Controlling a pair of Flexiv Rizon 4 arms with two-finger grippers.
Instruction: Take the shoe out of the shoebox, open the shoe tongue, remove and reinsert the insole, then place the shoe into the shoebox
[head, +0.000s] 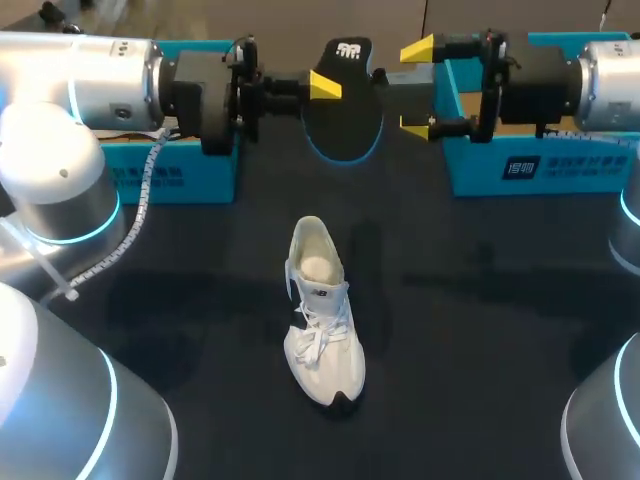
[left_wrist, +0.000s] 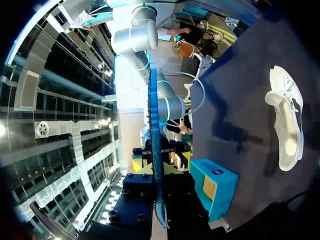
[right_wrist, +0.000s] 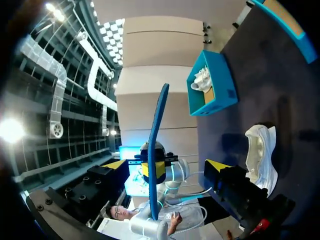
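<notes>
Head view: shoe (head: 322, 320) is out of the shoebox (head: 185, 175), lying mid-counter (head: 480, 330). Insole (head: 345, 125) is out too, pinched by left hand (head: 322, 88) up in the air. Right hand (head: 418, 88) gapes wide w/ nothing in it. Left to do imo: reinsert, rebox. White logo on insole, white print on shoebox, can't read either.

The left arm (head: 90, 70) and right arm (head: 600, 75) lie level above the table's far side, their wrists turned toward each other. The left gripper (head: 325, 87) pinches an insole (head: 345, 115) held flat. The right gripper (head: 417, 88), fingers spread wide, faces it close by.
</notes>
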